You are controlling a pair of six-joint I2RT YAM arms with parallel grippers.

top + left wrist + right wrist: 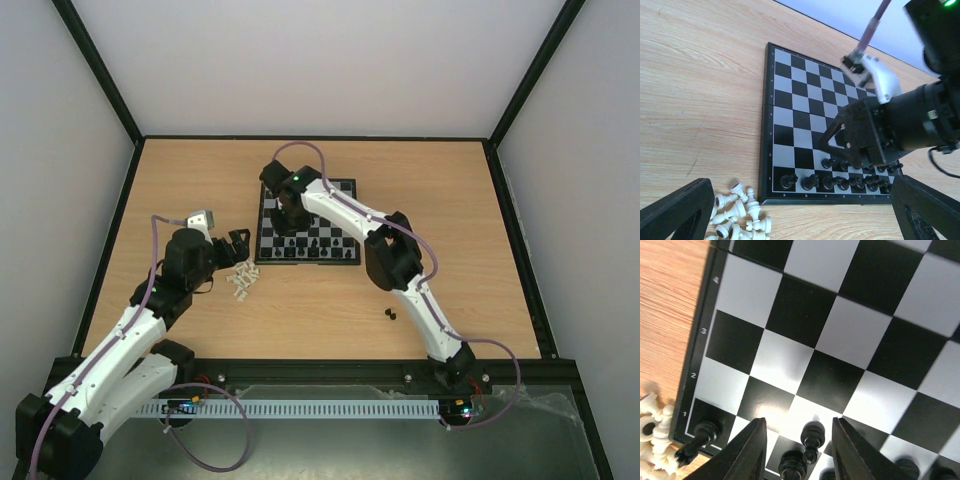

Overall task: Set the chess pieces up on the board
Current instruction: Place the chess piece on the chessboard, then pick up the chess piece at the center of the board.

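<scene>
The board (pixel 343 190) lies at mid-table, and also shows in the left wrist view (pixel 790 95) and the right wrist view (pixel 805 305). Black chess pieces (pixel 815 181) fill its near row, with a few more in the second row. My right gripper (pixel 289 221) hangs low over the board's near left part. It is open, and a black pawn (pixel 812 433) stands upright between its fingers (pixel 747 452) without touching them. Cream-white pieces (pixel 242 281) lie in a heap on the table left of the board. My left gripper (pixel 236 245) is open and empty just above that heap (pixel 735 212).
Two loose black pieces (pixel 389 314) lie on the table near the right arm's forearm. The right arm (pixel 385 245) crosses the board's right edge. Black frame rails (pixel 120 215) border the table.
</scene>
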